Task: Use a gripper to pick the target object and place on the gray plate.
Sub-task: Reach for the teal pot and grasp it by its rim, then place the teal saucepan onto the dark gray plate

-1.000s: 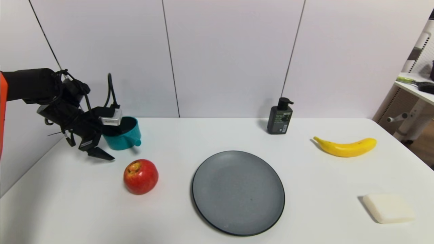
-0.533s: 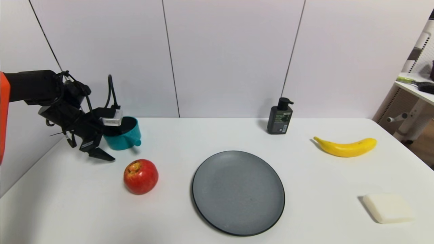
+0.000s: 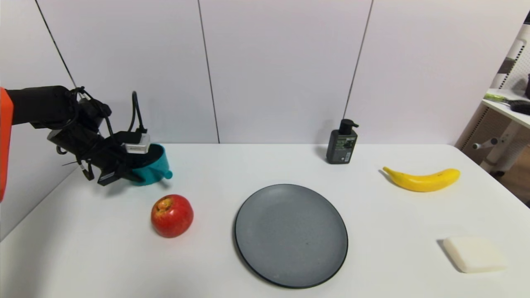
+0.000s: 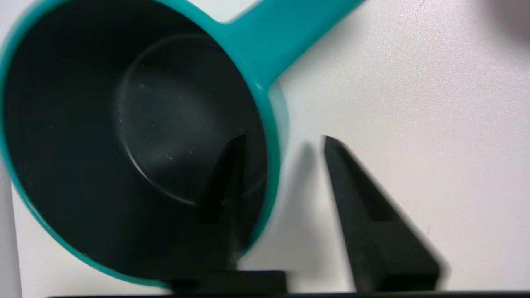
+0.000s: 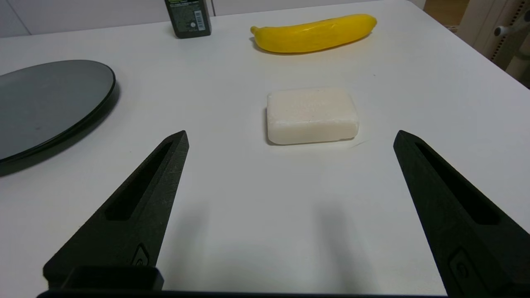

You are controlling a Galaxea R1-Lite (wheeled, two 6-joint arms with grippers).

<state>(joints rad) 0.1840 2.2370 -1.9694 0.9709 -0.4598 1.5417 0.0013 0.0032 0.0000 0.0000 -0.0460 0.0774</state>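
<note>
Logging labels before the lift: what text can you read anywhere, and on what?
Nothing legible.
Pump bottle: front label and barcode sticker too small to read.
White box on left gripper: marking too blurred to read.

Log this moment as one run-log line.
phase: grasping | left end effector: open, straddling teal saucepan wall | right end effector: open, idle | gray plate: bare
</note>
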